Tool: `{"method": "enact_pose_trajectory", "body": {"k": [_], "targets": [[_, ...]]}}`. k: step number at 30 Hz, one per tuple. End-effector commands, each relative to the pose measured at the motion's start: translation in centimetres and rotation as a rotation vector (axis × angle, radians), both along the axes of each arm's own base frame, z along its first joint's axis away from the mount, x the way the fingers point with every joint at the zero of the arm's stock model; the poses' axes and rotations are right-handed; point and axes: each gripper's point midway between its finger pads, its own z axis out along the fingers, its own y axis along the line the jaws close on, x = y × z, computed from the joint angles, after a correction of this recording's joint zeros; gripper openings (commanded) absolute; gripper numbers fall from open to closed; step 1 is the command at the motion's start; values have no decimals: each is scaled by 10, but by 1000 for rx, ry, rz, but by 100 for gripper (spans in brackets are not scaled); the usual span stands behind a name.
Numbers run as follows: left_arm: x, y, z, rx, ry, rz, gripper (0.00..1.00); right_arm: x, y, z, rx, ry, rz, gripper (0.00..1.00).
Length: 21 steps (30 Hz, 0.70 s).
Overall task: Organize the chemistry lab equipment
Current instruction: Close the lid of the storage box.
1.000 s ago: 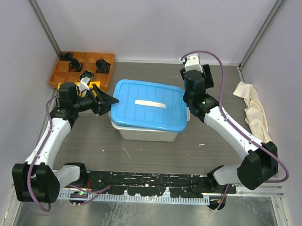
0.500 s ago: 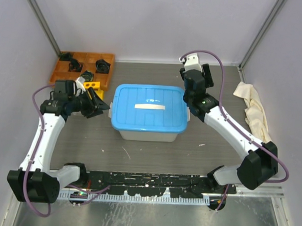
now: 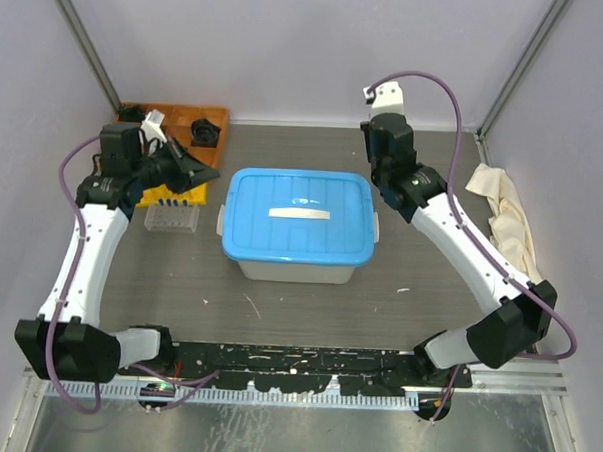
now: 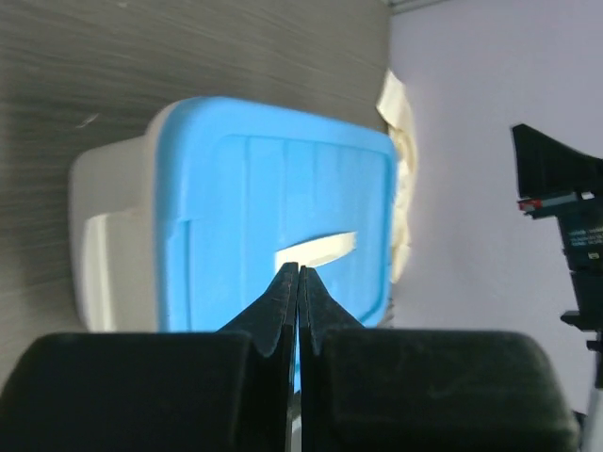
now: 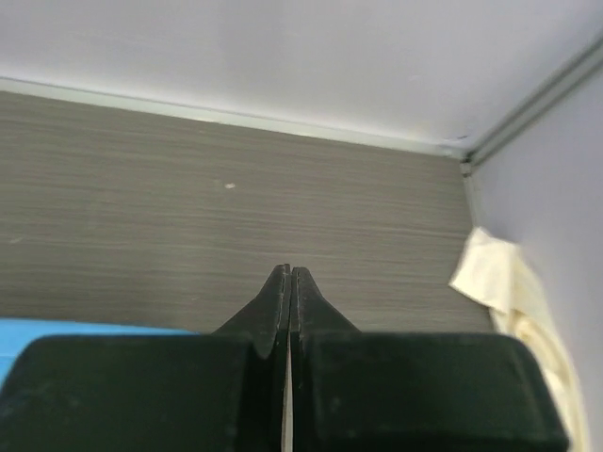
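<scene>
Sitting at the far left of the table [image 3: 308, 311], the yellow tube rack [image 3: 163, 193] lies just beside the left claw [image 4: 298, 269], which is pressed together and empty; that nearer arm half covers it. Rightward, the blue-lidded box [image 3: 296, 226] lies lengthwise across, contents hidden. The right claw [image 5: 288, 273], pressed together too, is well apart from the rack.
</scene>
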Motion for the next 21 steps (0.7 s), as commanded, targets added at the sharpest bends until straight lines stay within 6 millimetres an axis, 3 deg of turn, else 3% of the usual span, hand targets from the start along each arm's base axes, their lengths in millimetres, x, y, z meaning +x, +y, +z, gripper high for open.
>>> {"method": "enact_pose_trajectory", "body": {"k": [1,8,13,16,21], "targets": [[23,-41,44,-247,-92,-185,0,-4,34,7,230,101,144,1],[23,-83,34,-353,1,-364,0,-13,73,0,633,345,427,1],[27,-95,14,-426,78,-410,0,-24,90,-30,942,588,593,1],[31,-94,-7,-415,113,-388,0,-23,88,-47,955,621,570,1],[37,-93,-32,-380,165,-368,0,-24,86,-56,949,633,555,1]]}}
